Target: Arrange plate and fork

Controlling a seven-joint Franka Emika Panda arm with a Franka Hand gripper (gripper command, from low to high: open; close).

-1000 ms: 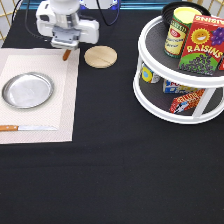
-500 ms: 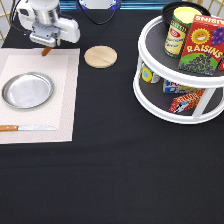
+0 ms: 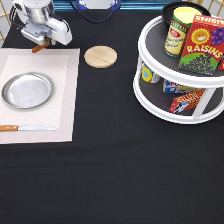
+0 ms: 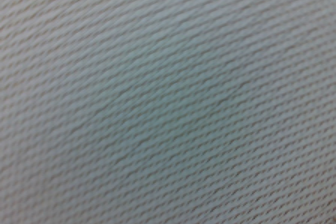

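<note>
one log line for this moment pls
gripper: exterior view's top left, holding fork | plate: on placemat | knife: below plate

Exterior cam sits high off the arm, looking down across the black table point(image 3: 115, 175). Wrist cam is jammed up close, so ribbed pale weave fills its whole shot. Both views share that placemat point(image 3: 62, 100) point(image 4: 168, 112), which lies at the exterior view's left.

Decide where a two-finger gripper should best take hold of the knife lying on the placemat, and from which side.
Grip the knife by its brown wooden handle, at the exterior view's left end, coming straight down from above. It lies flat on the placemat, so no side approach fits; fingers should close across the handle's width, which looks thicker than the blade.
</note>
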